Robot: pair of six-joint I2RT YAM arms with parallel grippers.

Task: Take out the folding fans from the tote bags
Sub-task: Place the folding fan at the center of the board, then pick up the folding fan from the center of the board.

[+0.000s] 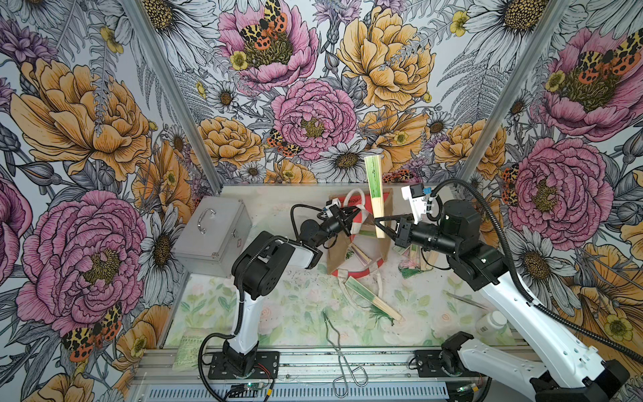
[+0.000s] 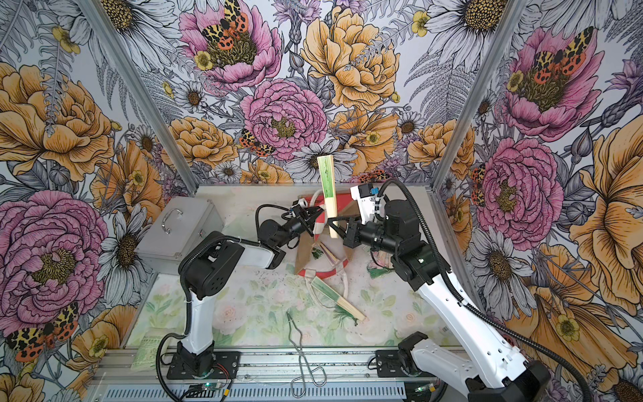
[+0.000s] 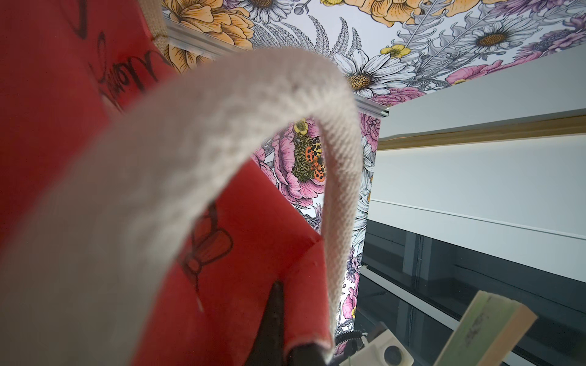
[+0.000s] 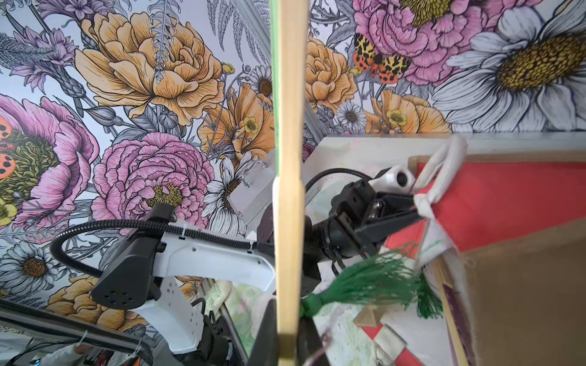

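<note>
1 tote bag (image 1: pixel 334 259): on surface (image 1: pixel 278 313), rim pinched in closed left fingers (image 1: pixel 352 212), likely to steady it.
Green fan (image 1: pixel 375 188): base clamped between closed right fingers (image 1: pixel 378 222), upright above bag, seemingly for carrying clear.

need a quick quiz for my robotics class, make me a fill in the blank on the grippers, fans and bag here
1. The right gripper is shut on a fan with a ___ leaf.
2. The left gripper is shut on the top edge of the bag and holds ___ fan.
3. A second fan lies on the table, ___ the bag (inside/outside).
4. The tongs are touched by ___ gripper.
Missing words: green; no; outside; neither.
</note>
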